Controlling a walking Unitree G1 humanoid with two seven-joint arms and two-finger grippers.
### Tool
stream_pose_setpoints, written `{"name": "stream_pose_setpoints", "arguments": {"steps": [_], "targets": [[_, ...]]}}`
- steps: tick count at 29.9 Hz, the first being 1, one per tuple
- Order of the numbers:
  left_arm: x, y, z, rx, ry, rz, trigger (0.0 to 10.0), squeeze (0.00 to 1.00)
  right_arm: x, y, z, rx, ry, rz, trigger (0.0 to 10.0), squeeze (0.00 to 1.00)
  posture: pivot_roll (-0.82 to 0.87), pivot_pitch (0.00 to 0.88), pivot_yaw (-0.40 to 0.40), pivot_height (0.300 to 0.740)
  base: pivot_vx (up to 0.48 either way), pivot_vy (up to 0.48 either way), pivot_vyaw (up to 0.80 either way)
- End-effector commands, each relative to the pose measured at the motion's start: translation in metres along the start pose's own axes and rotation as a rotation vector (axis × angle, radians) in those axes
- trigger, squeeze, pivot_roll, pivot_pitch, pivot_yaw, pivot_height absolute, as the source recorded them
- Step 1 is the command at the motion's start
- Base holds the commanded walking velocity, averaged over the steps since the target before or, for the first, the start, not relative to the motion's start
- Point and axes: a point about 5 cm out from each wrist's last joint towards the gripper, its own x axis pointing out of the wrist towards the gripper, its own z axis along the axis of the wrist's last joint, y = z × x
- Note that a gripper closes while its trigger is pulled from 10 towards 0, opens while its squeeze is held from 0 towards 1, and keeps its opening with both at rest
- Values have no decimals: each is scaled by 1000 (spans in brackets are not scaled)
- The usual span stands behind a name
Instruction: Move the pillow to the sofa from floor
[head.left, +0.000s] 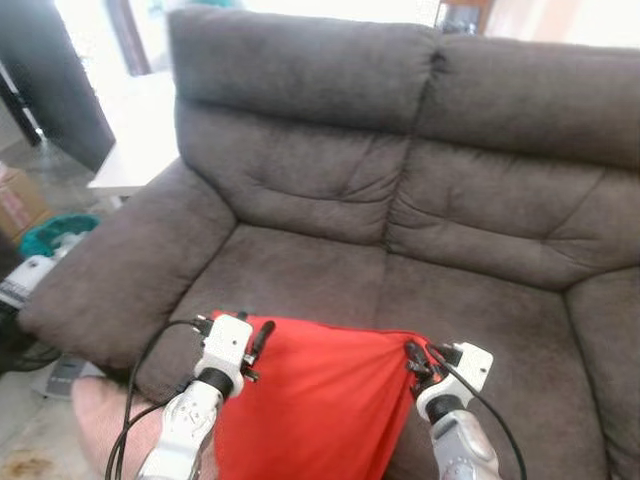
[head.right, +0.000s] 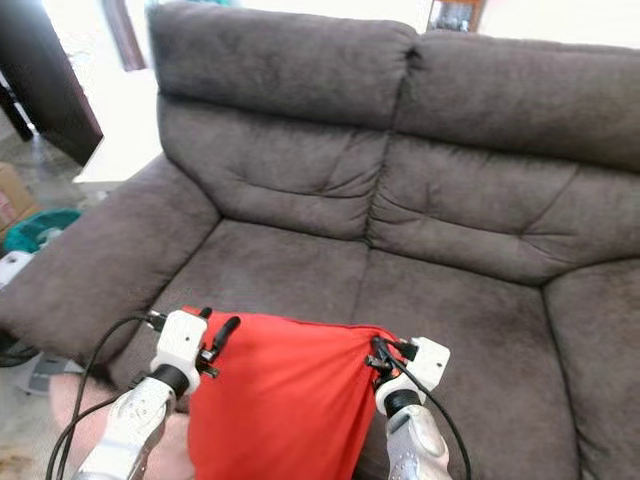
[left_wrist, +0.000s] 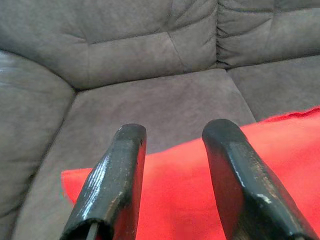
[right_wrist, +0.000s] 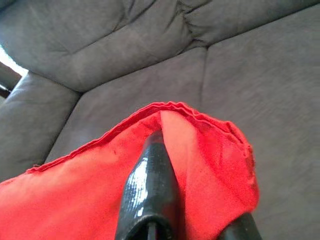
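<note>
A red pillow (head.left: 310, 400) hangs between the two arms at about six o'clock from where I stand, its top edge stretched level just over the front of the sofa (head.left: 400, 190) seat; the rest of it drops down out of sight in front of the cushions. The left gripper (head.left: 262, 338) sits at the pillow's top corner toward seven o'clock; in its wrist view the two black fingers (left_wrist: 115, 185) are spread apart with the red cloth lying beneath them, and I cannot tell whether they pinch anything. The right gripper (head.left: 414, 358) is at the opposite corner, toward five o'clock, closed on a bunched fold of the pillow; the wrist view has one finger (right_wrist: 152, 185) pressed into the gathered red seam. The sofa is dark grey-brown, two seats wide, its backrest filling twelve o'clock. Off at nine o'clock, past the armrest, a teal basket (head.left: 55, 235) sits on the floor (head.left: 40, 420); a white table (head.left: 135, 150) stands behind it near ten o'clock.
</note>
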Motion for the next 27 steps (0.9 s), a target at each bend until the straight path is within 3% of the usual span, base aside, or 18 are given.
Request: {"name": "stream_pose_setpoints", "arguments": {"steps": [1,16,27], "targets": [[1,-7,1,2,-7,-22,10000,0,3,-8,31,-32,-148,-24,10000,0,58,15,-12,740,0,0,-775],[2,-7,2,-8,-9,-19,10000,0,3,-8,31,-33,-148,-23,10000,0,59,15,-13,740,0,-75,-775],[0,-7,1,-22,-9,-19,10000,0,3,-7,30,-27,-151,-24,10000,0,61,23,-12,740,0,0,0]]}}
